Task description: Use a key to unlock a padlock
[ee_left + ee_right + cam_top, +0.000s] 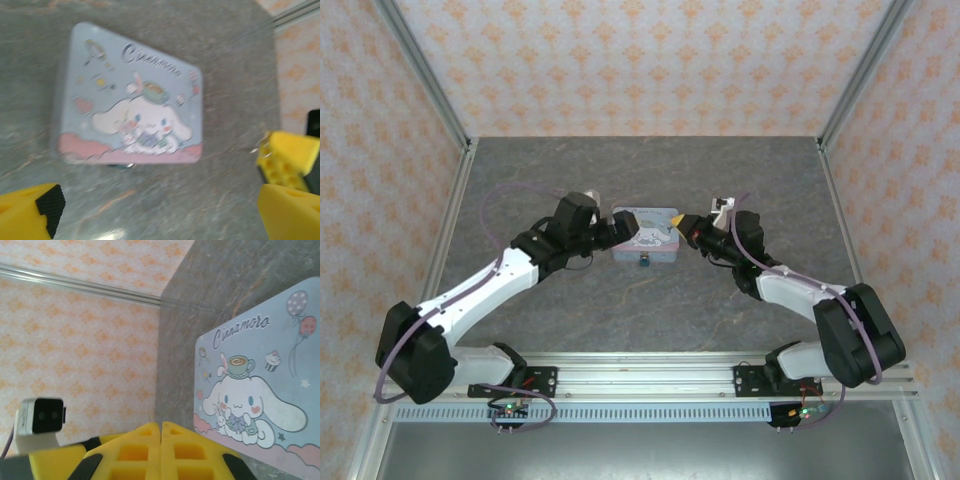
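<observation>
The pastel-blue cartoon tin [646, 233] lies mid-table. The padlock [645, 261], tiny and dark blue-green, hangs at the tin's near edge; in the left wrist view only a dark sliver of the padlock [121, 165] peeks out under the tin's pink edge. My left gripper [616, 233] is beside the tin's left end, open wide, its yellow fingers [30, 212] far apart with bare table between them. My right gripper [679, 222] is at the tin's right end, shut, with a thin silvery tip of the key [149, 414] sticking out of the closed fingers [175, 450].
The tin [135, 95] rests flat with its lid facing up. Metal frame posts [430, 80] and patterned walls close in the grey table [650, 320] on three sides. The right gripper's yellow fingers [287, 162] sit just right of the tin.
</observation>
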